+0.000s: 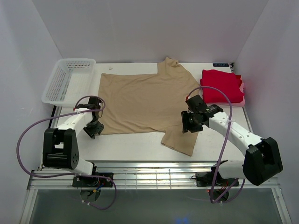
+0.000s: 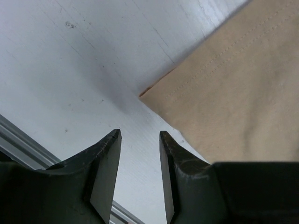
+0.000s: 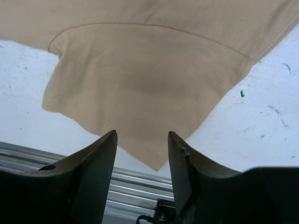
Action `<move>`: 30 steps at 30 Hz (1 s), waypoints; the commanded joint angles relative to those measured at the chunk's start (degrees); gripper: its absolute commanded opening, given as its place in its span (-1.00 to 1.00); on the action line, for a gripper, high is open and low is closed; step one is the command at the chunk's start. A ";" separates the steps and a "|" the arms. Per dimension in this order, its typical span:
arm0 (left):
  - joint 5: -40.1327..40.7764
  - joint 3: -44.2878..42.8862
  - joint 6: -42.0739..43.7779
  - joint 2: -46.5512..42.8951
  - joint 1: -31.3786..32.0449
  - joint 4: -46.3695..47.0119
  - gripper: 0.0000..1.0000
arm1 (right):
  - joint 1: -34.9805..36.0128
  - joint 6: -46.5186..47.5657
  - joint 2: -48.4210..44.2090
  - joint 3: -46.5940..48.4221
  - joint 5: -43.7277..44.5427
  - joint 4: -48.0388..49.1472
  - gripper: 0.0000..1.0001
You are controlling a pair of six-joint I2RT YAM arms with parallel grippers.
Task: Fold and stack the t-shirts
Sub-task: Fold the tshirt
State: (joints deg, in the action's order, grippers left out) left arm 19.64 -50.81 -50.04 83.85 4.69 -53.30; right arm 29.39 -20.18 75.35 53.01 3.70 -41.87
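The left tool (image 2: 140, 135) hangs with jaws apart and empty, just off the near-left hem corner of the tan t-shirt (image 1: 140, 102), which lies flat on the worktop (image 1: 135, 145). It should get under that corner before pinching. Over the shirt's near sleeve, the right tool (image 3: 142, 135) is likewise apart and empty. Right of the shirt sits the folded red t-shirt (image 1: 222, 86).

I see a plain tan shirt (image 1: 140, 102), a bright red shirt (image 1: 222, 86), a white mesh basket (image 1: 56, 88) and a white table (image 1: 135, 144).
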 commanded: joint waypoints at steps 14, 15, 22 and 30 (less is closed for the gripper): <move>4.88 3.78 -2.08 0.43 -0.21 9.26 0.01 | 1.37 -3.98 -6.09 -4.76 -5.55 0.74 0.08; 4.80 3.87 -2.08 0.87 -0.21 9.18 0.01 | 1.38 -4.25 -6.27 -4.94 -5.64 0.73 0.08; 3.57 6.68 -3.31 3.24 -0.56 12.07 -0.05 | 1.46 -5.48 -7.68 -5.46 -4.59 -0.92 0.08; 4.00 7.04 -3.92 4.56 -0.73 12.17 -0.51 | 2.17 -7.41 -8.64 -10.12 -4.58 -2.96 0.08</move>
State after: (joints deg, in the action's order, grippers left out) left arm 22.92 -46.17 -53.08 86.17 4.62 -41.87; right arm 31.03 -25.96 67.90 44.95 -1.06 -42.39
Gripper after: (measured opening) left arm 0.267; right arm 0.538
